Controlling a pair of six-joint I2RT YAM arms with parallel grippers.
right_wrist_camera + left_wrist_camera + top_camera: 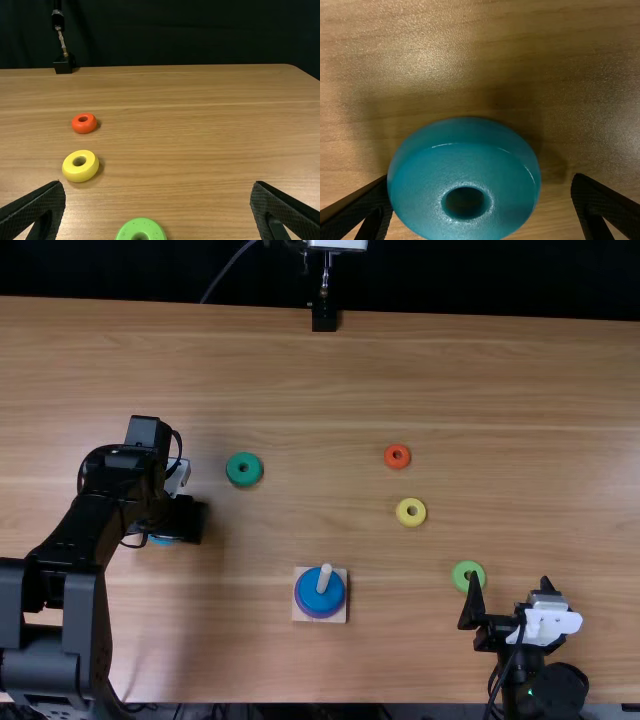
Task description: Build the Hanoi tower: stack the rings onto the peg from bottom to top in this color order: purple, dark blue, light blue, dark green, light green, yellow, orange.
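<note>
- On the worktop (330, 380), near the middle of its near edge, stands the peg (325, 578), with the purple ring (318, 614) below the dark blue ring (310, 590).
- Toward the left edge lies the light blue ring (160, 540), under the left pincer (188, 521). The left arm (78, 530) extends from the near edge, its wrist bent downward.
- The left pincer is spread wide, the ring between its fingers: one finger right beside it, perhaps touching, the other well apart. It grips nothing.
- The dark green ring (244, 469) is farther from the near edge, between the left arm and the orange ring (397, 456).
- The yellow ring (411, 512) is nearer the near edge than the orange one; the light green ring (461, 573) is nearer still, seen from above beside one fingertip of the right pincer (510, 586).
- The right pincer is wide open and empty, raised by the near edge, pointing toward the far edge.
- The left wrist view shows the light blue ring's round hole, hidden in the top view; the right wrist view takes in the worktop's rounded far right corner.
- The rings are glossy and thick with rounded rims; the peg is a pale rod on a square base (303, 613); the worktop has streaky wood grain.
</note>
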